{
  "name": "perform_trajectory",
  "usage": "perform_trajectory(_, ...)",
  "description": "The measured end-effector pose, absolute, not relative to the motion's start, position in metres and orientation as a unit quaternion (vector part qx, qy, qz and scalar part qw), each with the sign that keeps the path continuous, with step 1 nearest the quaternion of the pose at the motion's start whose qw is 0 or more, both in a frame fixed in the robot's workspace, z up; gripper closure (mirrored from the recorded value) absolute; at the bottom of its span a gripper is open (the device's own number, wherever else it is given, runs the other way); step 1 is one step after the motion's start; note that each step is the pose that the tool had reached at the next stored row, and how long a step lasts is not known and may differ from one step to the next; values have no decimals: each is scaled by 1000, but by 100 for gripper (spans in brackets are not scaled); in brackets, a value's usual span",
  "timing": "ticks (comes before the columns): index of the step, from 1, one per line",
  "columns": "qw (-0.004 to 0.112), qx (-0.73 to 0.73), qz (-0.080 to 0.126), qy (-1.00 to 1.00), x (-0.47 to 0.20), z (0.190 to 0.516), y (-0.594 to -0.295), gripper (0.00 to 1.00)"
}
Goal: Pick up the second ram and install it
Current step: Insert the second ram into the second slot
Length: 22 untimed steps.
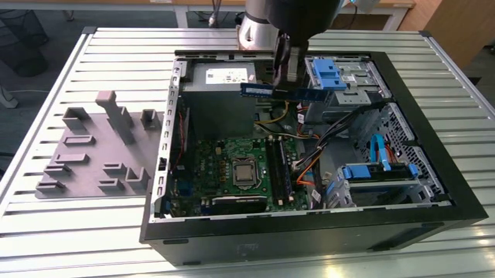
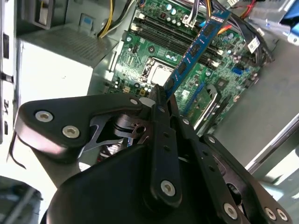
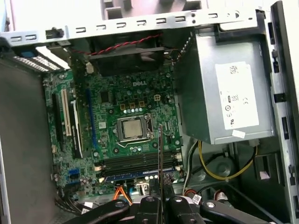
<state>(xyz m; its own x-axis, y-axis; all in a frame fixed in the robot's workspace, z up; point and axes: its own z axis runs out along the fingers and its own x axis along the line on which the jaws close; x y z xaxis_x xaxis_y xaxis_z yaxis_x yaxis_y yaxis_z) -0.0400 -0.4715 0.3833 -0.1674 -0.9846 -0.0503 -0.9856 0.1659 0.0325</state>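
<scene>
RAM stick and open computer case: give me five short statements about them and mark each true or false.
1. The pincer holds the second ram. True.
2. The stick is already seated in a motherboard slot. False: it hangs in the air above the open case, over the power supply end.
3. The grey holder tray lies outside the case, on the exterior view's left. True.
4. The CPU socket is covered by a large cooler. False: the processor's bare metal top shows.
5. The case stands upright with its side panel on. False: it lies open on the slatted table.
</scene>
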Motion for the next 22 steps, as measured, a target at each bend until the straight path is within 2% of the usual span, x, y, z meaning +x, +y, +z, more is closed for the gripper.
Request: perform_trajectory(22,14,-480,26,877,-40,373,-472,86)
